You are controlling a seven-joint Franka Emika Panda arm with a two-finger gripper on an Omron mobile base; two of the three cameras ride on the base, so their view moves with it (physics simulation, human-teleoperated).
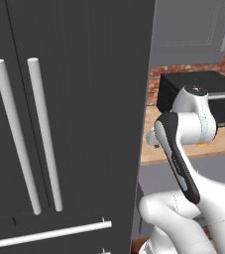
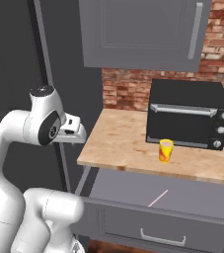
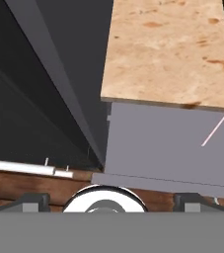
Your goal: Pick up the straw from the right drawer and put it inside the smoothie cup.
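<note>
With its jaws wide and empty, the tool (image 3: 111,200) should be lowered onto the thin pale pink straw (image 3: 215,130), ahead and right in the open grey drawer (image 3: 153,148).

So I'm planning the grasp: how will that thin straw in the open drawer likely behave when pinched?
The straw is very thin and lies flat on the drawer floor, so it probably slips or rolls away from closing fingers. It looks light, likely easy to flick. Being a straight slim stick, it may tilt once lifted.
</note>
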